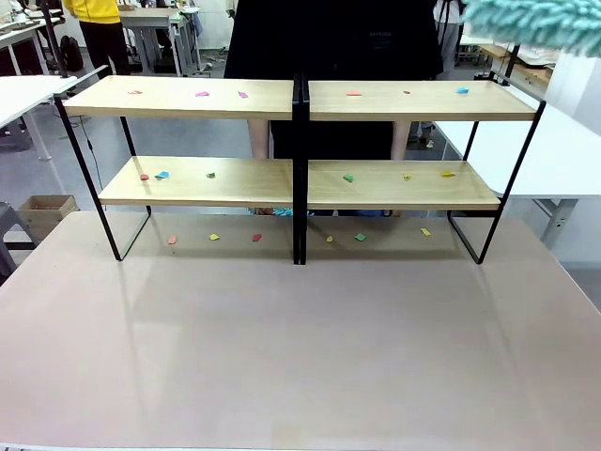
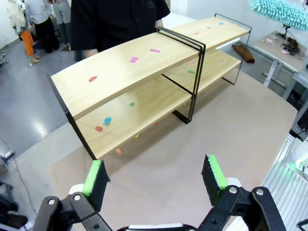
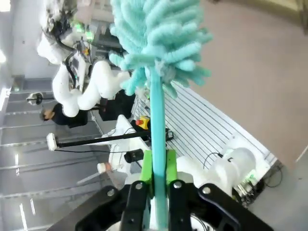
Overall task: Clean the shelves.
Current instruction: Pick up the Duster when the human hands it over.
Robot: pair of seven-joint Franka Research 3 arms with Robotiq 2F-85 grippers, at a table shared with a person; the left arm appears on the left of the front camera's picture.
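We see the shelves [image 1: 169,105] standing across the far half of the brownish table [image 1: 300,357], two racks joined at the middle, their light wood boards on thin black frames reaching nearly from the left edge to the right. Small coloured scraps [image 1: 202,94] lie scattered on both top boards, on both lower boards and on the table under the racks. A person in black [image 1: 329,38] stands just behind the shelves at the far side. In the right wrist view the right gripper [image 3: 158,159] has its green pads pressed together on the teal handle of a fluffy teal duster [image 3: 159,29], with the handle running straight up between them. From the front the duster's head hangs in the air at the upper right, above the right end of the top board and not touching it. In the left wrist view the left gripper [image 2: 154,168] hovers over the table on the near left side of the shelves, its fingers [image 2: 96,175] spread wide apart with nothing between them.
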